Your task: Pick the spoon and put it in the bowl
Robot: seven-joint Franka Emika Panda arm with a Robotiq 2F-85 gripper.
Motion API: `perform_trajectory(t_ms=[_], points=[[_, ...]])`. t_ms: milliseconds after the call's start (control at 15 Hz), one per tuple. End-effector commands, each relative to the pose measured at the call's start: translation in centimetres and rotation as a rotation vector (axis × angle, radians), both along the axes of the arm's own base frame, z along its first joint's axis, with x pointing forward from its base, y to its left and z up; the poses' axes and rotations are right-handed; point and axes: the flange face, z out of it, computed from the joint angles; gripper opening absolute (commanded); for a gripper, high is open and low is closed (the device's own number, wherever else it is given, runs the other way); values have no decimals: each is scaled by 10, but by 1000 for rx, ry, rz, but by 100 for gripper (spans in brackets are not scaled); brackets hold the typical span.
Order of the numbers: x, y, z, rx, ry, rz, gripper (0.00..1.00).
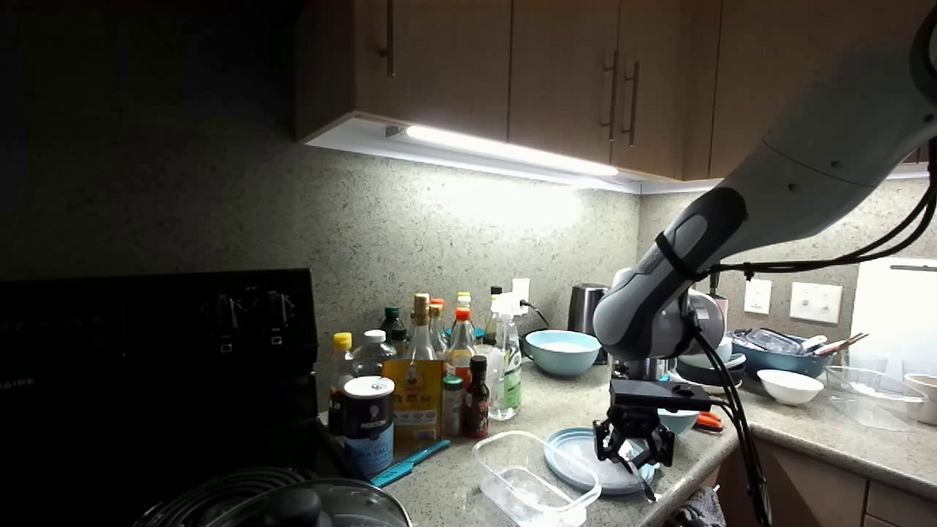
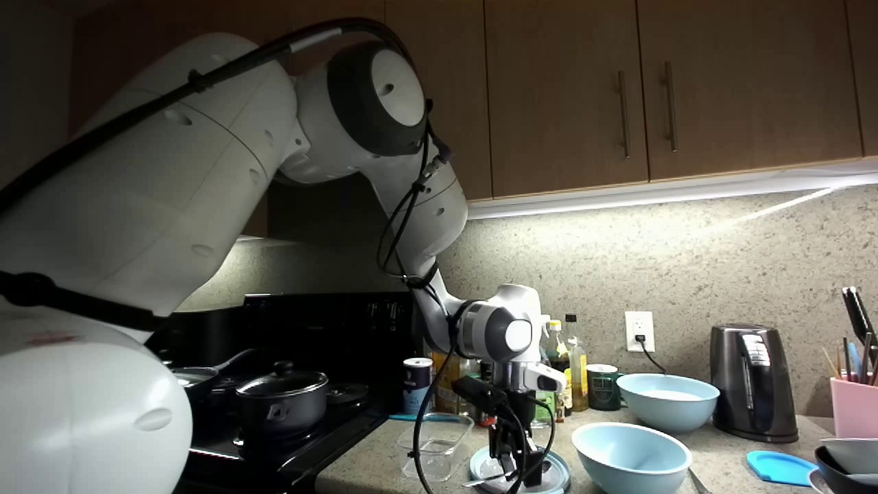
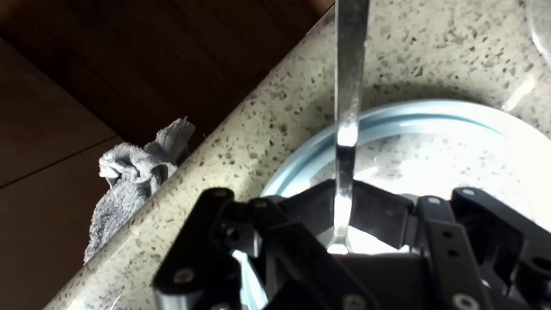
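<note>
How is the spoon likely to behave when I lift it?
The spoon looks metallic, so it's probably stiff rather than floppy. Its glossy surface may slip a little in the end effector. It could also swivel, since the long handle juts out to one side of the grip.

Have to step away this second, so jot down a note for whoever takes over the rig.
Gripper: jaws shut on the spoon.
Spoon: at the plate, one end reaching past its rim; can't tell whether it touches the plate.
Bowl: likely the near light-blue one, next to the plate in an exterior view, not the far bowl behind it.
Done: spoon gripped.
Left: make sure the spoon is clear of the plate, carry it to the bowl, release it inside.
</note>
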Motion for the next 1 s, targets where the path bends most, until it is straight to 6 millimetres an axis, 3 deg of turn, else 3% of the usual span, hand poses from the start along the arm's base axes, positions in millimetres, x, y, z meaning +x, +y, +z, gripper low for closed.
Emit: perform_trajectory(t_ms=[0, 400, 467, 533, 933], points=[[-4, 7, 33, -59, -56, 13, 0], [3, 11, 75, -105, -92, -11, 0], [0, 11, 74, -94, -78, -7, 0], [11, 11, 68, -91, -95, 14, 0], [15, 3, 70, -69, -74, 11, 0]])
